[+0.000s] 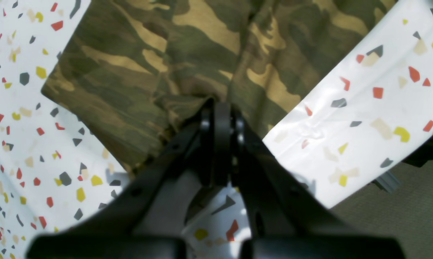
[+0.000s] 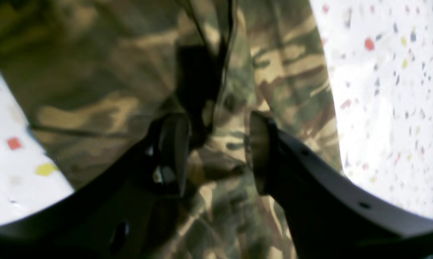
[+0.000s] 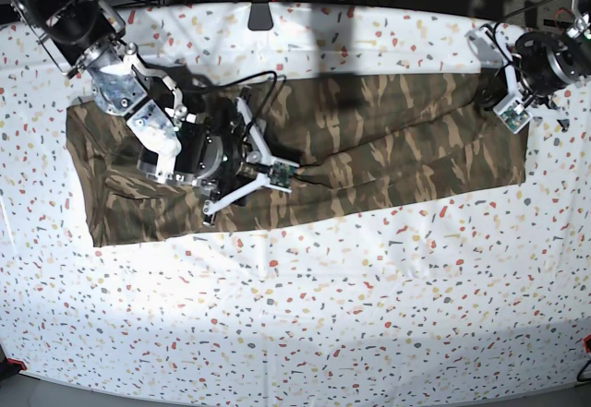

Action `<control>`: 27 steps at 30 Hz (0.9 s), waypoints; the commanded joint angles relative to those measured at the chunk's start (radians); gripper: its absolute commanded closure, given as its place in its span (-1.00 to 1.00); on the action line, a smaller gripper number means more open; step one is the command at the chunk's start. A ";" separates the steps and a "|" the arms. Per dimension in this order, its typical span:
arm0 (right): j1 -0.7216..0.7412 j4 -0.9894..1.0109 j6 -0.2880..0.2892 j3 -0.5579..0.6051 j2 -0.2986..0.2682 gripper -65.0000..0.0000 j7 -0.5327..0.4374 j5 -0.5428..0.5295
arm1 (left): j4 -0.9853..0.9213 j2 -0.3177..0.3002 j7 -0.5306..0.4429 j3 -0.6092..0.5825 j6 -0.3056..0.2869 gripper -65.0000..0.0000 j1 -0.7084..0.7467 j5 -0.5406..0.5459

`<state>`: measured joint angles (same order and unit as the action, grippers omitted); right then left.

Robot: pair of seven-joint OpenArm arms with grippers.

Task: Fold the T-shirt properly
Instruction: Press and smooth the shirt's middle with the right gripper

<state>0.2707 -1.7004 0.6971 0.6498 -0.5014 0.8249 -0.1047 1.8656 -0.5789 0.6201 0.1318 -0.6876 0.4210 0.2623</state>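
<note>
While the T-shirt [image 3: 369, 144] lies as a long camouflage band across the surface [image 3: 305, 315], one arm works at its right end and the other near its middle. No containers appear in any view. In the base view the band runs from the left side of the surface to the right side, with the cloth bunched and creased at the left end and flatter toward the right.

The left gripper [image 1: 219, 108] sits at an edge of the T-shirt [image 1: 173, 64]; its dark fingers [image 1: 221, 144] are pressed together with a fold of the cloth pinched at their tips. In the base view this gripper [image 3: 489, 102] is at the right end of the band.

The right gripper [image 2: 216, 151] hangs over crumpled cloth [image 2: 281, 72]; its fingers [image 2: 259, 151] stand apart, with fabric showing between them. Whether they touch the cloth cannot be told from the blurred view.

The T-shirt fabric is soft, matte and wrinkled, printed in brown, tan and olive-green patches. The surface covering [image 1: 374, 108] is white and smooth, slightly glossy, with small angular flecks in red, yellow, grey and beige.
</note>
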 commanded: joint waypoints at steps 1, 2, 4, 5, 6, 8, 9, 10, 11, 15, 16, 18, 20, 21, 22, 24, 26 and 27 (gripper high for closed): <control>0.023 -0.001 0.001 -0.007 -0.006 0.20 -0.023 0.014 | 0.014 -0.014 -0.019 0.011 0.003 1.00 -0.006 0.009; 0.023 0.015 0.001 -0.007 -0.006 0.20 -0.033 0.032 | 0.014 -0.014 -0.019 0.011 0.003 1.00 -0.006 0.011; 0.023 0.054 0.001 -0.007 -0.005 0.20 -0.071 0.045 | 0.014 -0.014 -0.019 0.011 0.003 1.00 -0.006 0.012; 0.023 0.076 0.001 -0.007 -0.003 0.20 -0.101 0.040 | 0.014 -0.014 -0.019 0.011 0.003 1.00 -0.006 0.012; 0.022 0.098 0.001 -0.007 0.006 0.20 -0.117 0.038 | 0.014 -0.014 -0.019 0.011 0.003 1.00 -0.006 0.012; 0.023 0.127 0.001 -0.007 0.039 0.20 -0.095 0.052 | 0.014 -0.014 -0.015 0.011 0.003 1.00 -0.005 0.012; 0.023 0.135 0.001 -0.007 0.055 0.20 -0.080 0.067 | 0.014 -0.014 -0.015 0.011 0.003 1.00 -0.006 0.012; 0.023 0.137 0.001 -0.007 0.066 0.20 -0.068 0.081 | 0.014 -0.014 -0.016 0.011 0.003 1.00 -0.006 0.012; 0.023 0.137 0.001 -0.007 0.074 0.20 -0.058 0.083 | 0.014 -0.014 -0.016 0.011 0.003 1.00 -0.006 0.012; 0.026 0.132 -0.007 -0.007 0.078 0.33 -0.048 0.074 | 0.014 -0.014 -0.015 0.011 0.003 1.00 -0.006 0.012; 0.025 0.130 -0.006 -0.007 0.078 0.39 -0.040 0.065 | 0.014 -0.014 -0.015 0.011 0.003 1.00 -0.006 0.012; 0.026 0.129 -0.006 -0.007 0.077 0.50 -0.023 0.049 | 0.014 -0.014 -0.015 0.011 0.003 1.00 -0.006 0.012; 0.025 0.129 -0.006 -0.007 0.077 0.63 -0.013 0.049 | 0.014 -0.014 -0.015 0.011 0.003 1.00 -0.006 0.012; 0.026 0.129 -0.007 -0.007 0.077 0.69 -0.007 0.049 | 0.014 -0.014 -0.015 0.011 0.003 1.00 -0.006 0.012; 0.026 0.128 -0.011 -0.007 0.077 0.75 0.000 0.049 | 0.014 -0.014 -0.015 0.011 0.003 1.00 -0.006 0.012; 0.025 0.113 -0.030 -0.007 0.077 0.81 0.021 0.049 | 0.014 -0.014 -0.015 0.011 0.003 1.00 -0.006 0.012; 0.025 0.082 -0.047 -0.007 0.077 0.81 0.040 0.049 | 0.014 -0.014 -0.015 0.011 0.003 1.00 -0.006 0.012; 0.025 0.064 -0.052 -0.007 0.077 0.82 0.045 0.049 | 0.014 -0.014 -0.015 0.011 0.003 1.00 -0.006 0.012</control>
<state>0.2718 -1.6154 0.6525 0.6498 -0.4213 0.8806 -0.0559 1.8652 -0.5785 0.6243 0.1318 -0.6876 0.4210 0.2626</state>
